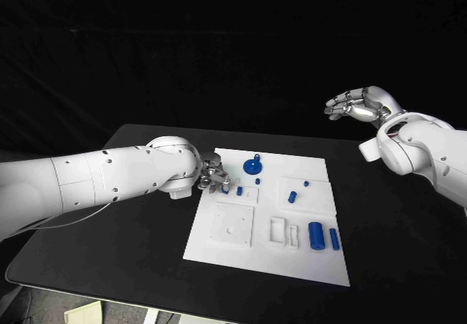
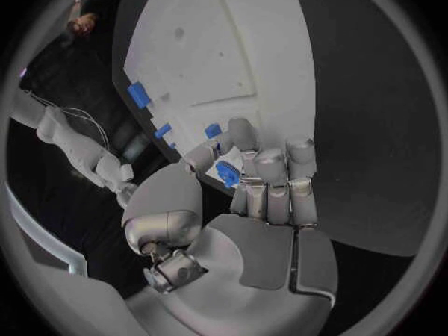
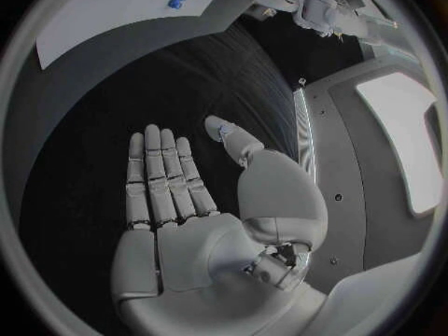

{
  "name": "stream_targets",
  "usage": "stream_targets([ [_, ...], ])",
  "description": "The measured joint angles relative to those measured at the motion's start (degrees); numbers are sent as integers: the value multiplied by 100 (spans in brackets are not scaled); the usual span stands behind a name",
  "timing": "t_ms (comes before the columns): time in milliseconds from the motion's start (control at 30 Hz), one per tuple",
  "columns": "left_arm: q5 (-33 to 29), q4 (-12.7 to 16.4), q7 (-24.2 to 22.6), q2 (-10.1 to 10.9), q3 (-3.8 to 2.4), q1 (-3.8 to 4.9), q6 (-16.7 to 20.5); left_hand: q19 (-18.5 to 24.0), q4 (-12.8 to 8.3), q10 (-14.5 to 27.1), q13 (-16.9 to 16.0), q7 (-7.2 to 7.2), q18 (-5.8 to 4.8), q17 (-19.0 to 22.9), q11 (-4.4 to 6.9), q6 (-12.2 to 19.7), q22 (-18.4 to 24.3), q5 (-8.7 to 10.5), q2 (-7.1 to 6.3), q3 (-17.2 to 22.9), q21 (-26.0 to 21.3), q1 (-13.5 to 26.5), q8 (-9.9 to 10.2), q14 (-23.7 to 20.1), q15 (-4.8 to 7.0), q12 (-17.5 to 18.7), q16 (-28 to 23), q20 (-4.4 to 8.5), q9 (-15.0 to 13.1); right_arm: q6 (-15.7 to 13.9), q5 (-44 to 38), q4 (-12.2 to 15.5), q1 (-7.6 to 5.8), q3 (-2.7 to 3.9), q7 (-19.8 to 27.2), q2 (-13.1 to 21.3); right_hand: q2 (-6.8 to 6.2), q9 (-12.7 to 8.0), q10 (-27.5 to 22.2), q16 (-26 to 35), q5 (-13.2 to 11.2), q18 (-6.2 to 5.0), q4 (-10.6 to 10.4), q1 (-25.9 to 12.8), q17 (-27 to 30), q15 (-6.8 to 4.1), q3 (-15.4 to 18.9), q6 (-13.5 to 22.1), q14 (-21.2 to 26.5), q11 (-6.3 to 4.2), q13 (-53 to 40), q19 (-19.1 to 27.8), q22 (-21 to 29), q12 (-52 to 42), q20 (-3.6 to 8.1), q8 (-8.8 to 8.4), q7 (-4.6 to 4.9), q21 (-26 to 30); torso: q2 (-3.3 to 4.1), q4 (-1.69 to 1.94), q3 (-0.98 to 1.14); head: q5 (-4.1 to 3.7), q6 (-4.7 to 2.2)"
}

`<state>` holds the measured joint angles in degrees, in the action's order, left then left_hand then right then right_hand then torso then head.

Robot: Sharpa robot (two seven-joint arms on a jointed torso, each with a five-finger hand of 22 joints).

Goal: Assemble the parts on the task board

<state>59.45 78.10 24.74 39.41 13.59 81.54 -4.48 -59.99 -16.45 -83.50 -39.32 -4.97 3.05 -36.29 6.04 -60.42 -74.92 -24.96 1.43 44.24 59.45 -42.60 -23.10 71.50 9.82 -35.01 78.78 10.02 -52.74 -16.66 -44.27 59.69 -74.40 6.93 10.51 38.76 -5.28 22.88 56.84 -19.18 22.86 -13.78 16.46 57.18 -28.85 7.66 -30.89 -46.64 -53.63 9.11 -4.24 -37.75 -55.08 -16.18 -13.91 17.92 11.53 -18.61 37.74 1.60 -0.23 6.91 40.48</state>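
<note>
- Black cloth or darkness backs the scene, and the table (image 1: 117, 256) below it is black as well.
- At the middle of the table lies the white task board (image 1: 292, 260), a flat plate with shallow raised panels and slots.
- Several blue parts sit on the board: a round knob-like part (image 1: 252, 165) near its far edge, a small peg (image 1: 292, 196) towards the middle, and a large cylinder (image 1: 316, 235) with a slimmer cylinder (image 1: 335, 239) just beside it near the right edge.
- From the left side the left hand (image 1: 211, 177) reaches over the board's left edge, low over the plate.
- In the left wrist view its fingers (image 2: 271, 175) are curled together around a small blue part (image 2: 227, 173), which is pinched between the thumb and the other fingers, just over the board's edge.
- Two more small blue parts (image 2: 163, 131) show on the board just beyond those fingers.
- Well apart from the board, the right hand (image 1: 358, 104) is raised above the table's far right corner.
- In the right wrist view its fingers (image 3: 163, 175) are stretched out flat, side by side, with the thumb out to one side, and they hold nothing.
</note>
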Motion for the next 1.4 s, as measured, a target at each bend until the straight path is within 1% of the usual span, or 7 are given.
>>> stream_targets([
  [67,28,-9,6,-11,-5,1,-32,-34,2,0,2,0,-1,8,0,0,0,-39,-13,5,42,-13,10,0,0,-49,47,-7,-67,3,0,0,0,0,-1,-1,0,0,0,0,0,1,0,0,7,0,0,0,0,0,3,0,0,0,0,0,0,0,3,0,0,-4,1],
  [133,41,-14,10,-18,-10,4,-58,-54,3,0,6,0,-5,8,0,0,0,-51,-23,6,43,-23,16,0,0,-49,47,12,-79,6,0,0,1,0,-2,-3,0,-6,0,0,0,-87,0,0,7,0,0,11,0,0,6,0,0,0,0,0,12,0,4,0,0,-7,5],
  [467,-13,-28,39,-27,-18,15,-164,-53,9,2,11,0,-8,27,-2,0,1,-61,-23,13,44,-22,38,0,0,-118,87,12,-142,17,-1,-10,12,0,-6,-23,0,-6,0,0,0,-88,0,0,14,0,0,17,0,0,10,0,0,22,0,0,17,0,6,3,3,-8,41],
  [667,-145,-63,55,-33,-16,15,-187,-53,47,10,30,0,-4,58,-9,-1,1,60,97,-25,66,97,84,0,0,-208,137,12,-251,24,-2,-19,14,0,-9,-24,0,-11,0,22,22,-87,0,0,20,-1,0,17,0,0,16,0,-1,22,0,0,17,0,1,3,5,0,53],
  [767,-219,-95,62,-43,-16,15,-201,-53,47,10,36,0,50,68,-10,-1,1,62,143,-26,66,143,97,0,0,-211,154,11,-286,28,-2,-22,14,0,-10,-25,0,-11,1,21,22,-87,0,0,26,-1,0,17,0,-1,15,0,-1,22,0,0,17,0,0,3,5,4,55],
  [900,-325,-143,72,-61,-16,14,-221,-53,64,10,38,0,51,77,-10,-1,2,86,207,-42,89,207,101,0,0,-254,191,11,-322,32,-2,-24,17,0,-11,-26,0,-11,21,21,22,-87,0,0,26,-1,0,17,0,-21,21,0,-1,44,0,0,17,0,-2,1,5,7,55],
  [1400,-503,-261,115,-137,-24,23,-303,-52,60,11,49,1,49,90,-11,-1,-2,129,264,-55,111,264,120,0,0,-333,247,11,-389,59,-12,-48,30,0,-22,-57,-24,-19,41,21,73,-87,0,68,48,-1,0,16,0,0,27,21,-1,67,-21,0,16,21,3,2,8,22,69],
])
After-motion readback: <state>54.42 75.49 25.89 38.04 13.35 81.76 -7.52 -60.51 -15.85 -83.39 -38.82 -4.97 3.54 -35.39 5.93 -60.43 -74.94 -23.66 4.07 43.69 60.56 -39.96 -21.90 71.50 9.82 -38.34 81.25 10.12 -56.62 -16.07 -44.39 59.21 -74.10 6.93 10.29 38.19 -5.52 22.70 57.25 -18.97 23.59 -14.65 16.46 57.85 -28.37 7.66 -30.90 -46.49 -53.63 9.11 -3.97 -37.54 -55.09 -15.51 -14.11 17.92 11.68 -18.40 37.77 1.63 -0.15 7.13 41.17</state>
